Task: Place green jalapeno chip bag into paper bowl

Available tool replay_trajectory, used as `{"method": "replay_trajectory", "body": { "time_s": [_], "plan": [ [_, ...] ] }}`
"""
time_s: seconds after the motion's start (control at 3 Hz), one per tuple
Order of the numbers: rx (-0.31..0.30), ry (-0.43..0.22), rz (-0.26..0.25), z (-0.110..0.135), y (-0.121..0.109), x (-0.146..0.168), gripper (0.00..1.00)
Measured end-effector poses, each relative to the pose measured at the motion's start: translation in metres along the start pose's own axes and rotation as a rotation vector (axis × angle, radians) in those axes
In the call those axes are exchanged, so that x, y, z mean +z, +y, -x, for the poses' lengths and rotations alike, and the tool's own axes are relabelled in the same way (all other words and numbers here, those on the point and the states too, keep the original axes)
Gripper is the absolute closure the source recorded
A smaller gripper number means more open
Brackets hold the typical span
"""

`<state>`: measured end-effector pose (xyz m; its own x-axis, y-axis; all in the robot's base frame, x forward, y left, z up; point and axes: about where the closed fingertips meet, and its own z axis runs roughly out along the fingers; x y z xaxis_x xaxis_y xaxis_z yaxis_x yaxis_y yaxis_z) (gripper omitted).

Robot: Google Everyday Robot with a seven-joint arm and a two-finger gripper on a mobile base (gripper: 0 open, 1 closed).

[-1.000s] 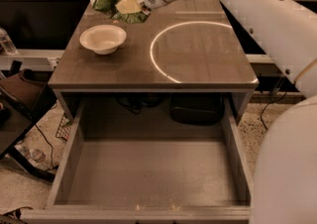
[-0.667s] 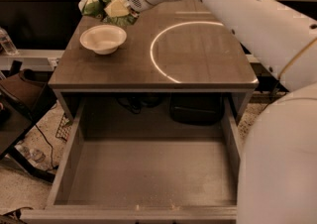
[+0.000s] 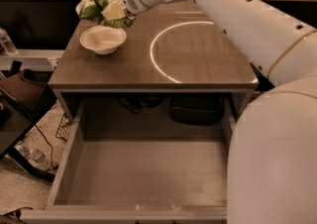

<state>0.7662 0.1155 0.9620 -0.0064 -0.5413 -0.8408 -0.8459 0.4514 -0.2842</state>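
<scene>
The white arm's end effector [image 3: 111,10] is closed on the glossy, crinkled green jalapeno chip bag [image 3: 93,9], holding it just behind the far rim of the shallow, round, cream-white paper bowl [image 3: 103,38], not inside it. The bowl stands on the grey-brown wooden counter [image 3: 208,62]. A bright ring of light [image 3: 151,54] lies to the bowl's right, and an open grey drawer [image 3: 148,173] sits below and in front of the bowl.

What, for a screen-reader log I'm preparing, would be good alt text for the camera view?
The robot's gripper holds the green jalapeno chip bag raised just beyond the paper bowl, near the far left corner of the table. The drawer below stands pulled open.
</scene>
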Motion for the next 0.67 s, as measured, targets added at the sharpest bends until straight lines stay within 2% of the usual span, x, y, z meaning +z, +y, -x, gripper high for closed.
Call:
{"method": "replay_trajectory", "body": {
  "time_s": [0.67],
  "plan": [
    [0.015,-0.003,0.092,-0.0039,0.0145,0.0164,1.00]
  ]
}}
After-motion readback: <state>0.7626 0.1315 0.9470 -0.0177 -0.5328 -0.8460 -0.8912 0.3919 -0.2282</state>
